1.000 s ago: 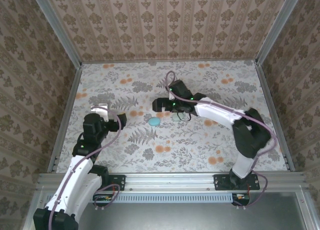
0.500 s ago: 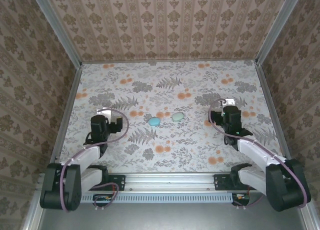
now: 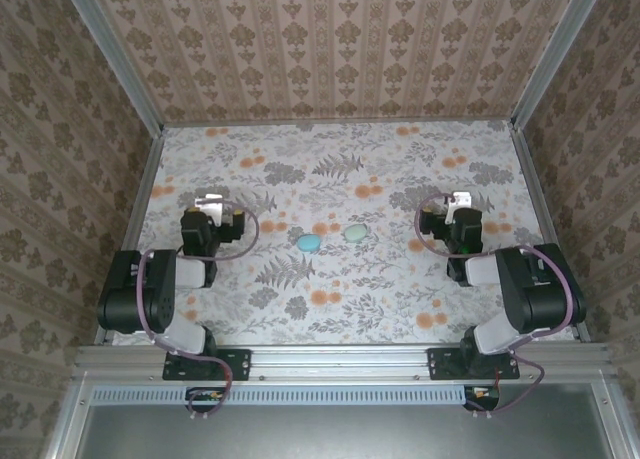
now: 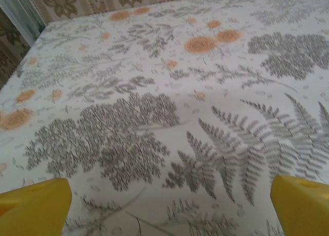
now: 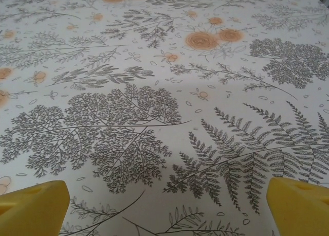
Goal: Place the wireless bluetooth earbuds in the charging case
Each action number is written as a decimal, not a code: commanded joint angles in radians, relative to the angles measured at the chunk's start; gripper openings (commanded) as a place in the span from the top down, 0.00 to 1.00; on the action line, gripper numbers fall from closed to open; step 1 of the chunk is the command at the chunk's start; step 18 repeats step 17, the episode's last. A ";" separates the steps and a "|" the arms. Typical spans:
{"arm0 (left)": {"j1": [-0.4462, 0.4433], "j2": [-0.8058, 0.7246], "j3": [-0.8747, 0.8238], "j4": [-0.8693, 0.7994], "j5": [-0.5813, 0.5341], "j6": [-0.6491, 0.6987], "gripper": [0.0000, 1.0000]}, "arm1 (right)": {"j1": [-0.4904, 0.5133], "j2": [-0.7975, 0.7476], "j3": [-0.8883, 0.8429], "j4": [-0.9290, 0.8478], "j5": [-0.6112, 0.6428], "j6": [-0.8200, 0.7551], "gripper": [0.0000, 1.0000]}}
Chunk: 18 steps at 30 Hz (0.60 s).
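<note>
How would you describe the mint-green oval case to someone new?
On the floral-print table, look to its middle. Two small smooth ovals lie there, slightly apart. The mint-green oval case is the right-hand, slightly farther one, paler than the teal-blue oval case on its left.

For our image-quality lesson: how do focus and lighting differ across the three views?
Top external: even, soft light; teal-blue case and mint-green case small but clear. Left wrist: tablecloth slightly soft, yellow fingertips blurred. Right wrist: print sharper, fingertips blurred too.
</note>
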 commanded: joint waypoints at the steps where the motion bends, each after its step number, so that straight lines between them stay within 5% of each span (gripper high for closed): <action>1: 0.035 -0.002 0.062 -0.059 0.021 -0.036 0.00 | -0.013 -0.008 0.044 0.040 -0.014 0.028 0.00; 18: 0.040 -0.003 0.059 -0.057 0.022 -0.040 0.00 | -0.009 -0.003 0.060 0.020 -0.068 -0.001 0.00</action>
